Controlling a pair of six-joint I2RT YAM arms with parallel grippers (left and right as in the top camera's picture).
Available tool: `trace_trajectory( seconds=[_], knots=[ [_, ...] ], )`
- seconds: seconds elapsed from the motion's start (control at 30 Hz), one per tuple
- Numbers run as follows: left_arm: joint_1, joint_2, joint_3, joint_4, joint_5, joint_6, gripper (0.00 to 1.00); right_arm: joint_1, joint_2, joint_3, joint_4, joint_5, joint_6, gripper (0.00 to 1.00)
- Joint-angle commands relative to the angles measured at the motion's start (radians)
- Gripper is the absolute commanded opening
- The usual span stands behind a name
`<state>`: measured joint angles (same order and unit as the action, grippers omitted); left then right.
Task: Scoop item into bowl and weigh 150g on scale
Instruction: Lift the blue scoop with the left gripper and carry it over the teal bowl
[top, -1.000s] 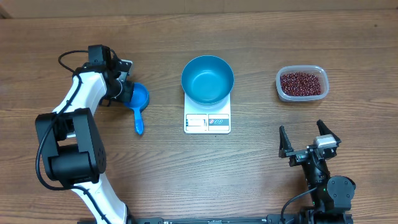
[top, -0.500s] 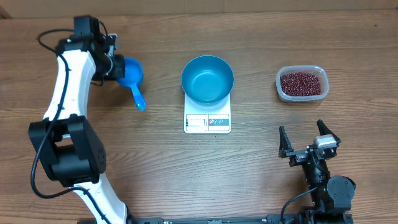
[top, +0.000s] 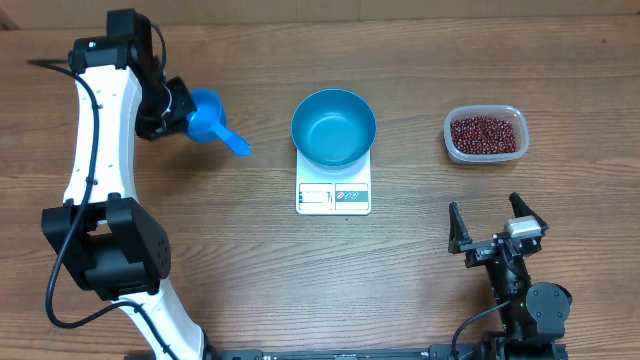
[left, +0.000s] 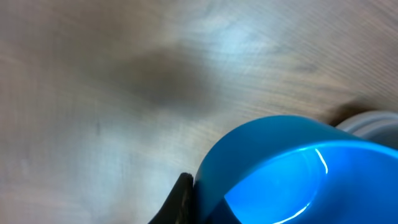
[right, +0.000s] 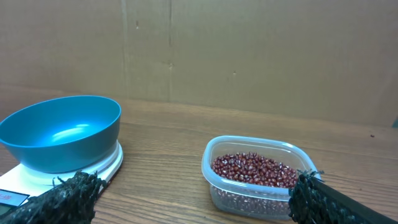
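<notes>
**K:** Count of the parts?

**M:** One bowl (top: 334, 127), one scale (top: 333, 195), one tub (top: 485, 152), one scoop (top: 208, 115). Two arms. Beans (top: 486, 133) are too many to count; they make one loose heap.

**K:** Where are the beans?

**M:** In the tub, on the right side of the table (top: 420, 270), toward the far edge. The right wrist view shows them heaped below the tub's rim. The bowl's inside shows bare blue.

**K:** Bowl and scale?

**M:** The bowl sits on the scale at mid-table and covers its far half. The display strip pokes out on the near edge. The tub is well apart from both, to their right.

**K:** Left gripper (top: 185, 108)?

**M:** It's clenched on the scoop at the cup end, raised over the far-left part of the table. The handle points away toward the bowl and is tilted. The left wrist view is mostly blurred table top, with the blue cup at the lower right and two dark fingertips (left: 180, 200) at the bottom edge.

**K:** Right gripper (top: 490, 222)?

**M:** Its jaws are spread wide and hold nothing. It sits near the front right edge, facing the tub. Both fingertips frame the right wrist view, with the tub between them and the bowl off to the left.

**K:** Anything in the way?

**M:** The bowl on the scale stands between the scoop and the tub. The left arm's white links run along the left side, apart from everything else. A cardboard wall (right: 249, 50) stands behind the table.
</notes>
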<state>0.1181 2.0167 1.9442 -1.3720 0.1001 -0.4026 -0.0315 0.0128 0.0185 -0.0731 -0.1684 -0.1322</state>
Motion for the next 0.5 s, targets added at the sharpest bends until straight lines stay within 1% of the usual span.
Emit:
trace_trajectory(
  seconds=[0.0,0.23,0.4,0.47],
  knots=[
    [-0.001,0.010,0.022,-0.050,0.002,-0.196,0.04,-0.003,-0.010,-0.010,0.004,-0.005,-0.015,1.00],
    [-0.002,0.010,0.022,-0.127,0.001,-0.322,0.04,-0.003,-0.010,-0.010,0.004,-0.005,-0.015,1.00],
    [-0.038,0.010,0.022,-0.140,-0.021,-0.340,0.04,-0.003,-0.010,-0.010,0.004,-0.005,-0.015,1.00],
    [-0.069,0.010,0.022,-0.143,-0.054,-0.360,0.04,-0.003,-0.010,-0.010,0.004,-0.005,-0.015,1.00]
  ],
)
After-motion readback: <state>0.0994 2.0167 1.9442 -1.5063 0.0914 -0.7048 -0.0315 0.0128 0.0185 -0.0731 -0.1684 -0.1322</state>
